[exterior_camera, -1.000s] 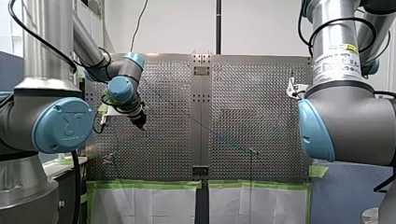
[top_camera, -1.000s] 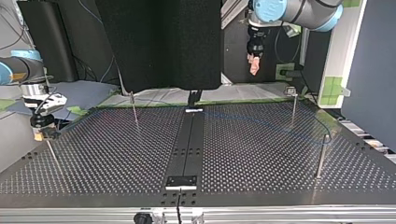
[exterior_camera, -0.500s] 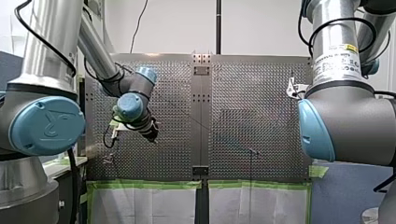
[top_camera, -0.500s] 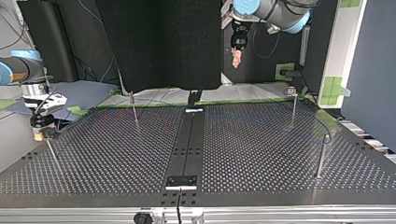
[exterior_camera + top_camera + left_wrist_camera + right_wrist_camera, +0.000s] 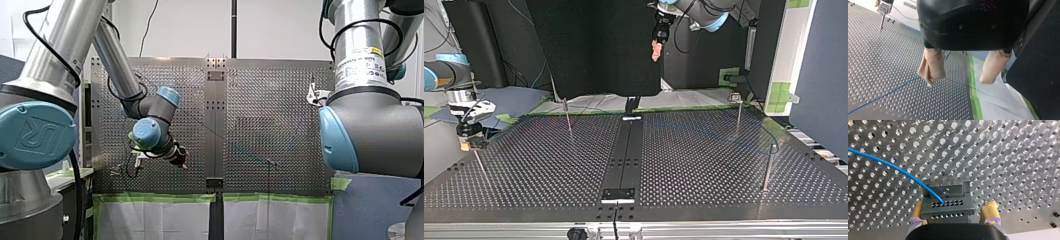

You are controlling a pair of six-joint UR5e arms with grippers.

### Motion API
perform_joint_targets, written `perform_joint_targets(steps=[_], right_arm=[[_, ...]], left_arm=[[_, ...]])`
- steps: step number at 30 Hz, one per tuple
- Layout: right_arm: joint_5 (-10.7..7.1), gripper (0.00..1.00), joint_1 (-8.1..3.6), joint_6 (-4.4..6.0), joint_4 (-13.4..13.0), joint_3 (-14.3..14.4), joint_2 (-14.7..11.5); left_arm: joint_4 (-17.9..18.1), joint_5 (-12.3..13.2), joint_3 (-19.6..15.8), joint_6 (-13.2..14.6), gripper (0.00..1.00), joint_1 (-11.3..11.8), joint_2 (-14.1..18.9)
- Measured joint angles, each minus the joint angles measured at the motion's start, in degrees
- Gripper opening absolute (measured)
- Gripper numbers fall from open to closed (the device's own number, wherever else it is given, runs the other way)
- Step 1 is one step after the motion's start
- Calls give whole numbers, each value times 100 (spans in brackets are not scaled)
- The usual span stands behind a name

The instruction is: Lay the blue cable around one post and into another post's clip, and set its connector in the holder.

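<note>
The blue cable (image 5: 724, 136) lies across the perforated table (image 5: 549, 165), past thin posts (image 5: 738, 114) at the top view's right. In the right wrist view the cable (image 5: 895, 167) ends in a grey block with rows of holes (image 5: 948, 206). My right gripper (image 5: 954, 205) stands open astride that block; its yellow-padded fingers (image 5: 989, 210) flank it, with a gap on one side. It sits at the top view's left (image 5: 470, 142). My left gripper (image 5: 956, 81), with beige pads, hangs open and empty high over the table's arm-side edge (image 5: 656, 50), the cable (image 5: 885, 94) below it.
More posts stand at the top view's left (image 5: 567, 117) and right front (image 5: 768, 167). A dark centre strip (image 5: 624, 160) splits the table. Green tape (image 5: 974, 92) and white sheeting (image 5: 998, 105) border the table edge under my left gripper.
My left arm has swung so that its gripper moved down and right in the front view, left and up in the top view. My right arm has not moved.
</note>
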Motion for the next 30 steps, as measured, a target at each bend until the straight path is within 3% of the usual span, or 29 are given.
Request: perform_joint_targets(steps=[9,21,30], right_arm=[[-1,100,0,0,0,0,0],[0,100,-2,0,0,0,0],[-1,100,-2,0,-1,1,1]], left_arm=[[561,-452,111,-117,100,-454,-539],[1282,-1012,447,73,100,-382,-637],[1824,-1061,490,124,100,-338,-639]])
